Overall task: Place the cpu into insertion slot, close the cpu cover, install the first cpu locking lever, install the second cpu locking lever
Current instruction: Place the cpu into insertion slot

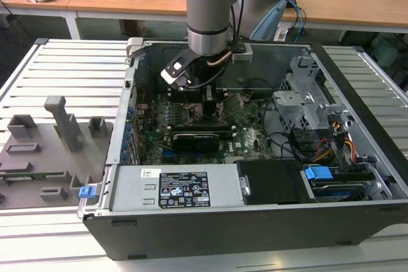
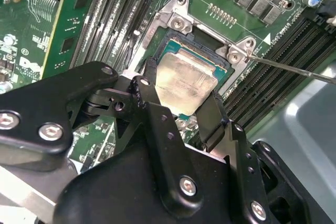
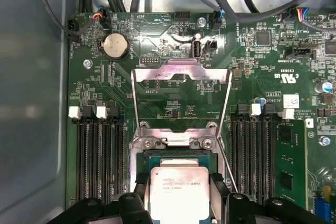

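The cpu, a small square chip with a silvery-tan top, sits between my gripper's two black fingers, which press on two opposite edges of it. It lies right over the insertion slot, a dark square socket with a metal rim on the green board. In the first wrist view the cpu is level with the insertion slot, and the cpu cover stands swung open behind it. A thin locking lever sticks out to one side. In the exterior view my gripper reaches down inside the computer case.
Black memory slots run along both sides of the socket. A black card lies across the board, beside a power supply and drive cage. A grey fixture tray sits on the exterior view's left.
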Controlling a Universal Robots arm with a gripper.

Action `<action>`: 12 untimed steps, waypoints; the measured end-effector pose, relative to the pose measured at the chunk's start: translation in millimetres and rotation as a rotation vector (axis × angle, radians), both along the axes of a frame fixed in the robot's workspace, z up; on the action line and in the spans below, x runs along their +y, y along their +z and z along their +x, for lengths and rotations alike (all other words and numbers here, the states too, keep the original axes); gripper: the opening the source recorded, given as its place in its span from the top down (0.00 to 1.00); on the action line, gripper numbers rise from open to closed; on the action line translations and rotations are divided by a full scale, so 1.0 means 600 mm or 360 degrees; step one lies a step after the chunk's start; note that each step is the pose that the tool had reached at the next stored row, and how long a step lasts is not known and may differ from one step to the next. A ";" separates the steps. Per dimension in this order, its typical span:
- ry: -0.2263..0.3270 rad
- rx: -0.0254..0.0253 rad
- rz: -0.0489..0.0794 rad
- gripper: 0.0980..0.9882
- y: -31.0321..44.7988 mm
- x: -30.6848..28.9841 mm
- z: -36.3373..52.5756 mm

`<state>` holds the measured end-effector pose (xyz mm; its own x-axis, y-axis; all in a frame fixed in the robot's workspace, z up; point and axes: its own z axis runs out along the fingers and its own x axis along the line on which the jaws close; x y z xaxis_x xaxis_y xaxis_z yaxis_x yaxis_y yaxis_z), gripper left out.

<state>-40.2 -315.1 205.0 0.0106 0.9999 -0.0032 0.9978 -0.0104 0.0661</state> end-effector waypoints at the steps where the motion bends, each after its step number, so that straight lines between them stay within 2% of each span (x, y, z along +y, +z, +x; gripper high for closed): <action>1: 0.0000 0.00002 0.0000 0.50 -0.001 0.0000 0.000; 12: 0.0000 0.00007 -0.0002 0.50 -0.011 0.0000 0.000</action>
<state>-40.2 -315.0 198.5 0.0105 0.9999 -0.0042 0.9978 -0.0102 0.0657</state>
